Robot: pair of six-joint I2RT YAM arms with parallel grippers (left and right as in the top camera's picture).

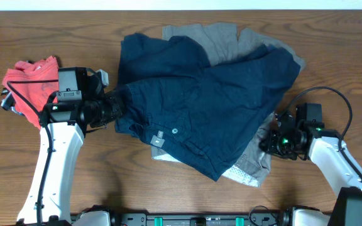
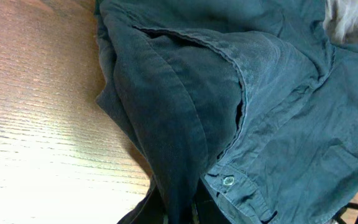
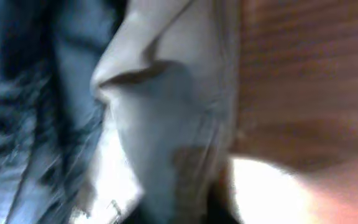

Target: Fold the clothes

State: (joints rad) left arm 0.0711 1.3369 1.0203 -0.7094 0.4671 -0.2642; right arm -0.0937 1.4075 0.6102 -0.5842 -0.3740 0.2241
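Note:
A navy blue pair of shorts (image 1: 200,103) lies spread and crumpled across the middle of the table, on top of a grey garment (image 1: 231,37) that shows at the back and at the front right (image 1: 253,164). My left gripper (image 1: 119,107) is shut on the left edge of the navy shorts (image 2: 179,205), a fold of dark cloth pinched between the fingers; the waistband button (image 2: 228,181) is beside them. My right gripper (image 1: 268,143) is at the right edge of the pile, shut on a fold of the grey garment (image 3: 166,124); that view is blurred.
A red garment (image 1: 33,85) lies crumpled at the far left of the wooden table (image 1: 332,50), behind my left arm. A black cable (image 1: 332,94) loops above my right arm.

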